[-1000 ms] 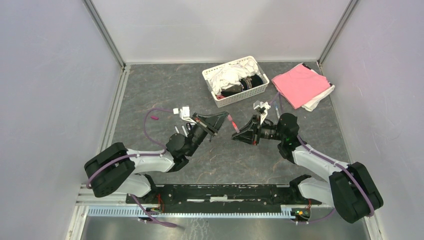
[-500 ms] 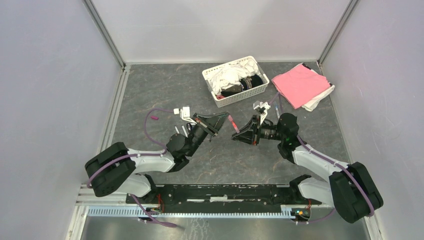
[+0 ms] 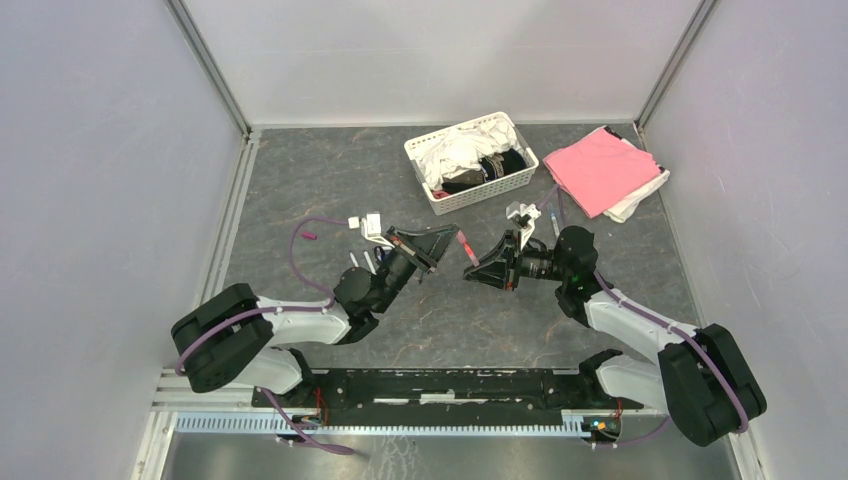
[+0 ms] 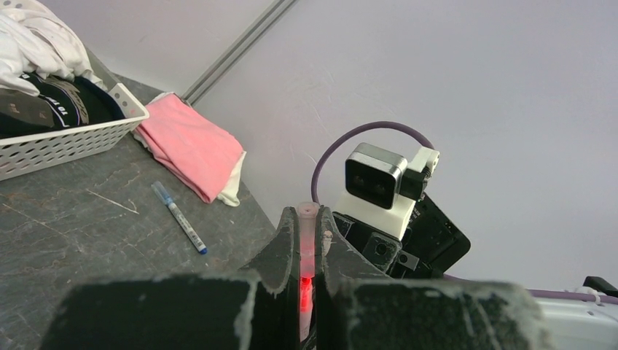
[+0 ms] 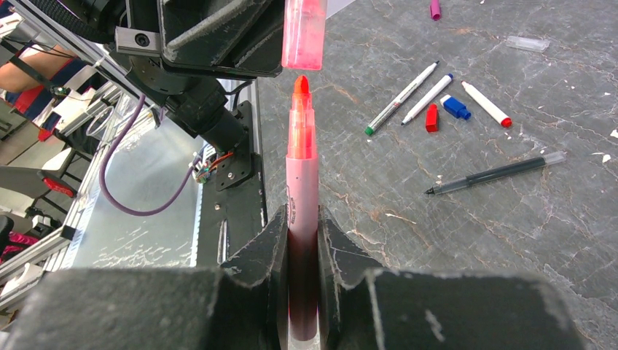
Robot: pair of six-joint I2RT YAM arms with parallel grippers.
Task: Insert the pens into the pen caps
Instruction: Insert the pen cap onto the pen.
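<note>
Moved: nothing seen.
Left pincer [image 4: 307,222]: clamps pink cap [image 5: 302,33].
Right pincer [image 5: 302,219]: grips pink pen [image 5: 302,146].
Loose on counter [image 5: 510,240]: five pens [image 5: 495,173], three coloured caps [image 5: 431,118].

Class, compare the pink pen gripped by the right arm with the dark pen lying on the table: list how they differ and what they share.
The pink pen is clamped in the right gripper's fingers, off the table; the dark pen lies loose on the table. The pink pen is thick; the dark pen is slim. The pink pen's tip faces a pink cap; the dark pen's faces none. Both look uncapped.
</note>
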